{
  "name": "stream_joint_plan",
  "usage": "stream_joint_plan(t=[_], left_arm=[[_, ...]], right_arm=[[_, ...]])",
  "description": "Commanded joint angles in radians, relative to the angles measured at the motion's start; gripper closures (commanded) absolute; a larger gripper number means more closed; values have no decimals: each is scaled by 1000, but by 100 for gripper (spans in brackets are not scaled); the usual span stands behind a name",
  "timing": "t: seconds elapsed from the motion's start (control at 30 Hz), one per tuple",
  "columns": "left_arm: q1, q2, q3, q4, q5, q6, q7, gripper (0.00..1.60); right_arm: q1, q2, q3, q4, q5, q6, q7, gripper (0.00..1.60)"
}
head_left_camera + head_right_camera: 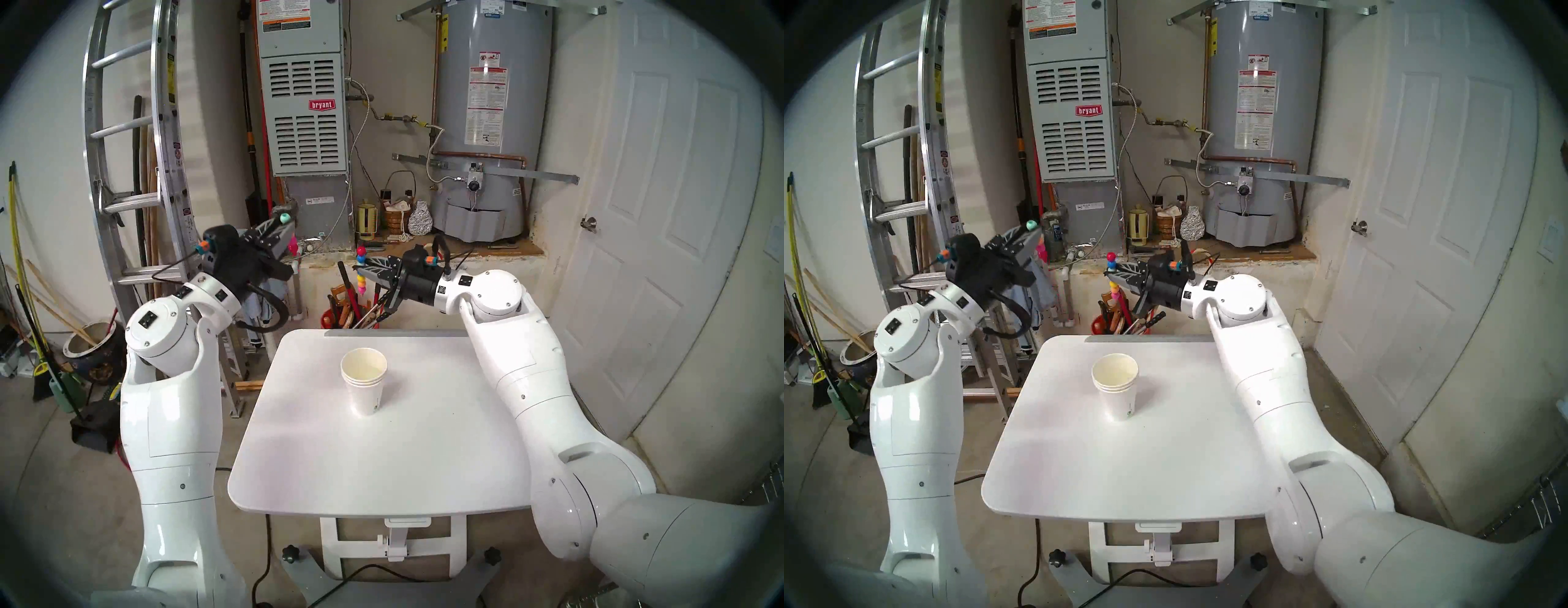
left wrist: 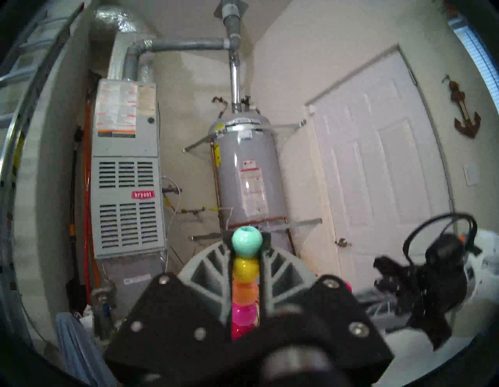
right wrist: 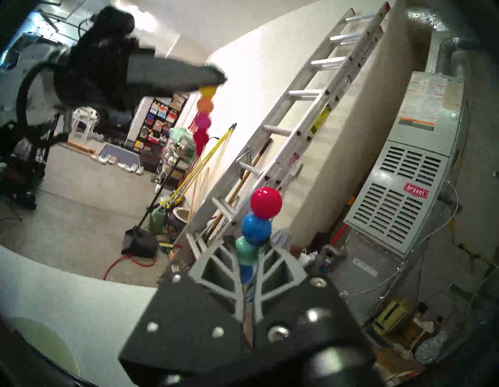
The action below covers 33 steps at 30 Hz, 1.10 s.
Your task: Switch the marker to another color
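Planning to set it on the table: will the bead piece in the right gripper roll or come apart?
Likely rolls: the piece is round beads and the table looks smooth. Glossy, so perhaps slippery. It may pull apart: the left gripper holds a separate section.

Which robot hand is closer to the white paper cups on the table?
Right. The right gripper, shut on one beaded marker piece, hangs in the air straight beyond the paper cups. The left gripper, shut on the other piece, is farther off to the left.
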State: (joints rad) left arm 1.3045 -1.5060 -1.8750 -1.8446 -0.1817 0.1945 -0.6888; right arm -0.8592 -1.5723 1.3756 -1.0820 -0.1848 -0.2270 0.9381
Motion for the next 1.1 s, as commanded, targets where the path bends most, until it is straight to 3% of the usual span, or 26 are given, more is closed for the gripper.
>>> stream_joint_plan(t=[0.0,0.2,0.57,1.07], left_arm=[[-63,-34,5,-21,-52,29,5,160],[-67,-43,18,2,-64,52,7,160],[-41,-43,60,34,-61,46,-22,160],[-39,-45,60,29,-64,43,-45,160]], right_arm=[[103,-25,-51,36,-69,-44,-29,160],[130,-24,-74,63,-109,-63,-19,160],[125,-32,-62,36,-76,-57,42,160],[116,-38,-50,56,-81,-53,74,160]])
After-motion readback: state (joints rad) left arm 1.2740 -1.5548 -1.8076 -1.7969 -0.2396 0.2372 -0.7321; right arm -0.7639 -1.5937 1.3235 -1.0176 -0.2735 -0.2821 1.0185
